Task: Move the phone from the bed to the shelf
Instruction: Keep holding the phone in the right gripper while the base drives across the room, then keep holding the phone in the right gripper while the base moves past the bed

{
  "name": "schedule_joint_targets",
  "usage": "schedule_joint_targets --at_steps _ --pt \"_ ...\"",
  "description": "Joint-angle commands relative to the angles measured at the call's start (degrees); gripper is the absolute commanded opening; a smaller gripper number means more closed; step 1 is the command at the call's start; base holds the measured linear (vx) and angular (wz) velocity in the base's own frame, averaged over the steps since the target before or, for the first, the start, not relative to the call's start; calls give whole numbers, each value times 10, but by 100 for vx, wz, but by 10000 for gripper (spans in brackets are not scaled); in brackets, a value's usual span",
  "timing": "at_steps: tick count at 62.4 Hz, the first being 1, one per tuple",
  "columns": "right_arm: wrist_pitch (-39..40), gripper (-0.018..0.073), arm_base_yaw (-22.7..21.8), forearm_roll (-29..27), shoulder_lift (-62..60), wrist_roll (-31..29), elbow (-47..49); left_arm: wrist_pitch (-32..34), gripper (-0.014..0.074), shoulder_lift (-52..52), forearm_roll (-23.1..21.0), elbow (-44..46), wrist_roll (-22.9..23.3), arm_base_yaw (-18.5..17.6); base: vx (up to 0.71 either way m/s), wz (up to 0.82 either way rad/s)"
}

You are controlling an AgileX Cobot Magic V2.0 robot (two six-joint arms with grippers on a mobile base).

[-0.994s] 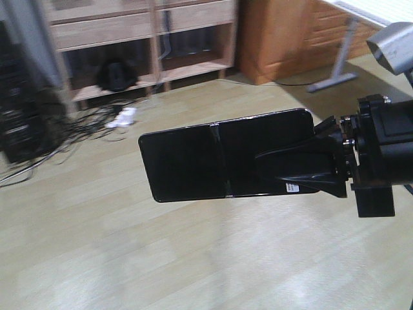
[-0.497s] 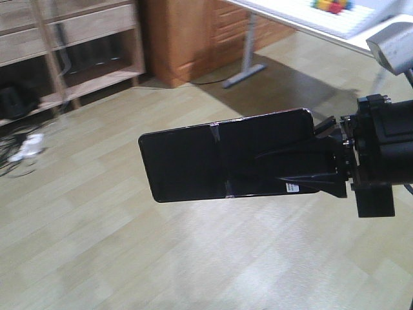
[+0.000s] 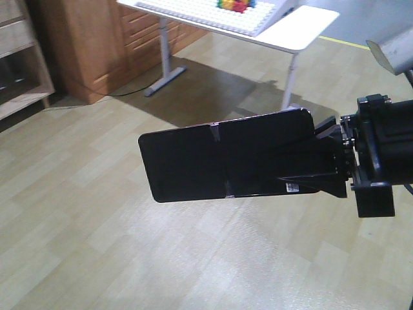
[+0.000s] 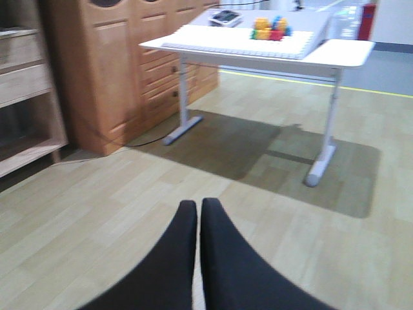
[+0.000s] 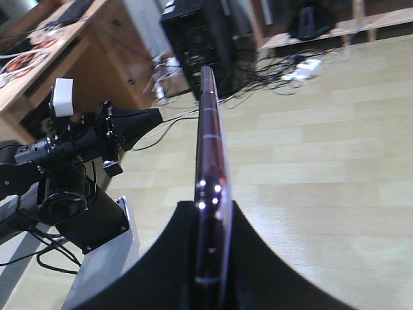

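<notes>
Above the pale floor (image 3: 129,258): the phone (image 3: 187,165) hangs in the air with its broad face to the front camera and its long axis level, touching only the gripper.
Right gripper (image 3: 290,169): reaches in from 3 o'clock, clamped tight on the phone's 3 o'clock end, close to the small white sticker (image 3: 292,187).
Right wrist view: the phone (image 5: 208,129) shows edge-on, running toward 12 o'clock, pinched between two black fingers (image 5: 161,258) at 6 o'clock.
Left gripper (image 4: 197,205): fingers pressed together with a hairline gap, nothing between them.
Shelf (image 3: 19,71): at 10 o'clock of the phone, well apart, cut by the picture edge.
Cabinet (image 3: 90,45): brown wood, just beside the shelf on its 3 o'clock side.
Table (image 3: 297,29): white, at 12 o'clock of the phone, well apart, bearing a white studded board (image 3: 206,13) and coloured blocks (image 3: 235,5).
</notes>
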State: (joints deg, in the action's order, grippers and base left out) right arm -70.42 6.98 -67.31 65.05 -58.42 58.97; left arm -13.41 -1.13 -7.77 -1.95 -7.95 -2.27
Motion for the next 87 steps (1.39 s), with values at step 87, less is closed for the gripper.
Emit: schedule_joint_targets --at_steps 87 --pt "-34 -4 0 -55 -13 -5 16 42 1 -3 -5 -1 2 0 13 -42"
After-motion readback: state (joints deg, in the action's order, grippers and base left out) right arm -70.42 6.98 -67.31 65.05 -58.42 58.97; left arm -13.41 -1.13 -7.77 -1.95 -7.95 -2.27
